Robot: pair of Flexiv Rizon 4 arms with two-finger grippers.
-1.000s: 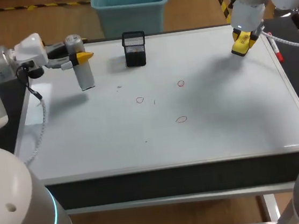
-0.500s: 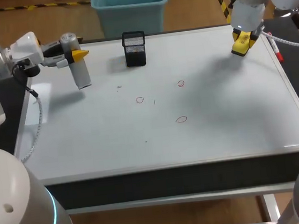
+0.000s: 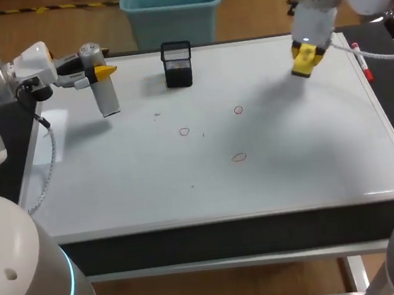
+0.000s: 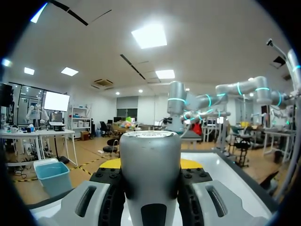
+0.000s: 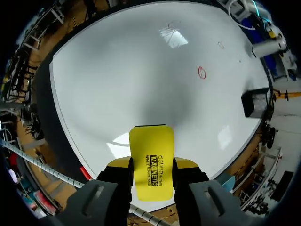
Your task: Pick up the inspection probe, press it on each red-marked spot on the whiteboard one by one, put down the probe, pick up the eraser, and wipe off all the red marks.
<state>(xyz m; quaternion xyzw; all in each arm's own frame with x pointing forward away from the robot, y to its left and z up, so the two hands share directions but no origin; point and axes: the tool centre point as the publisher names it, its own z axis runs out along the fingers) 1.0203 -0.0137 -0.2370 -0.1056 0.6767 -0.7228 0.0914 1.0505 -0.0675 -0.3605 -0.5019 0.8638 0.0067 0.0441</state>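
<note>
The whiteboard (image 3: 305, 156) covers the table and bears three small red circles (image 3: 184, 131), (image 3: 238, 110), (image 3: 239, 157). My left gripper (image 3: 100, 73) hangs over the board's far left and is shut on the silver inspection probe (image 3: 105, 94), which points down, clear of the surface. In the left wrist view the probe (image 4: 150, 174) fills the gap between the fingers (image 4: 110, 188). My right gripper (image 3: 305, 57) is shut on the yellow eraser (image 3: 304, 61) above the far right of the board. In the right wrist view the eraser (image 5: 151, 162) is held above the board, with the three red circles (image 5: 201, 72) ahead.
A black mesh basket (image 3: 177, 64) stands at the board's far edge, between the two arms. A red marker pen (image 3: 363, 64) lies along the right edge. The nearest red circle lies left of and nearer than the eraser.
My right arm has carried the eraser a little to the left, further over the board. My left arm drew the probe slightly left earlier and now holds still.
</note>
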